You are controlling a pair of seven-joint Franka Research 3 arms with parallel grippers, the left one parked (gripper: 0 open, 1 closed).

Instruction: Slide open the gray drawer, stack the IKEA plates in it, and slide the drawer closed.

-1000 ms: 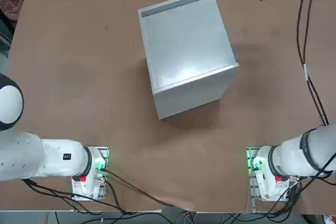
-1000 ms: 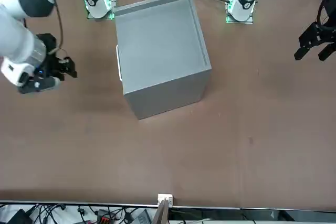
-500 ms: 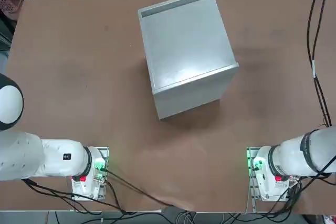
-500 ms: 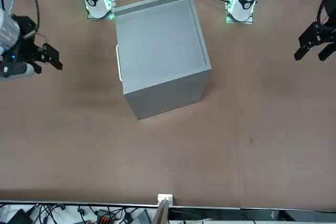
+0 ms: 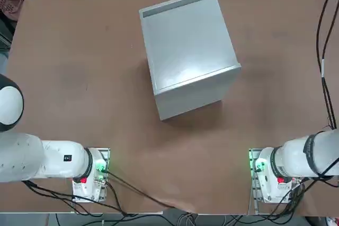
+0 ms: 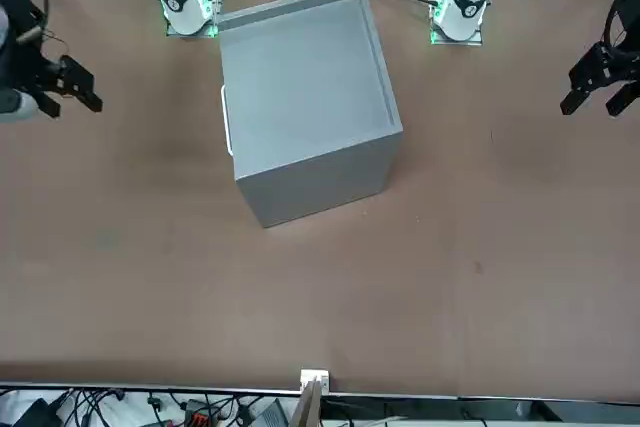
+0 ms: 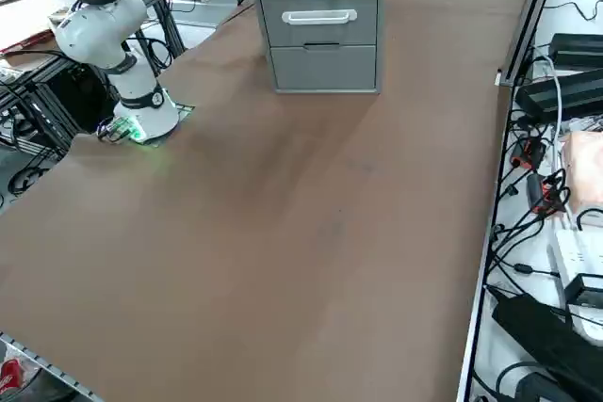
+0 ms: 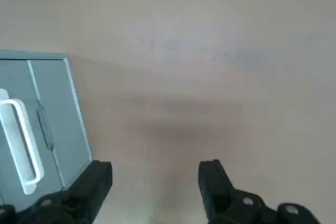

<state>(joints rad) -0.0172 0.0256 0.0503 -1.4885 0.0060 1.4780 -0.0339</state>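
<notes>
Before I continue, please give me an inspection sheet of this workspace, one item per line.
Surface: brown table, bare around the cabinet.
Job's things: gray cabinet stands mid-table; gray drawer with its white handle is shut; IKEA plates not seen in any view.
Clutter: nothing seen on the table.
Grippers: right gripper open, empty, over bare table beside the cabinet front.
Cables: black cable hangs along the table's right side in the top view.
Surroundings: power strips and cables off the table edge.
</notes>
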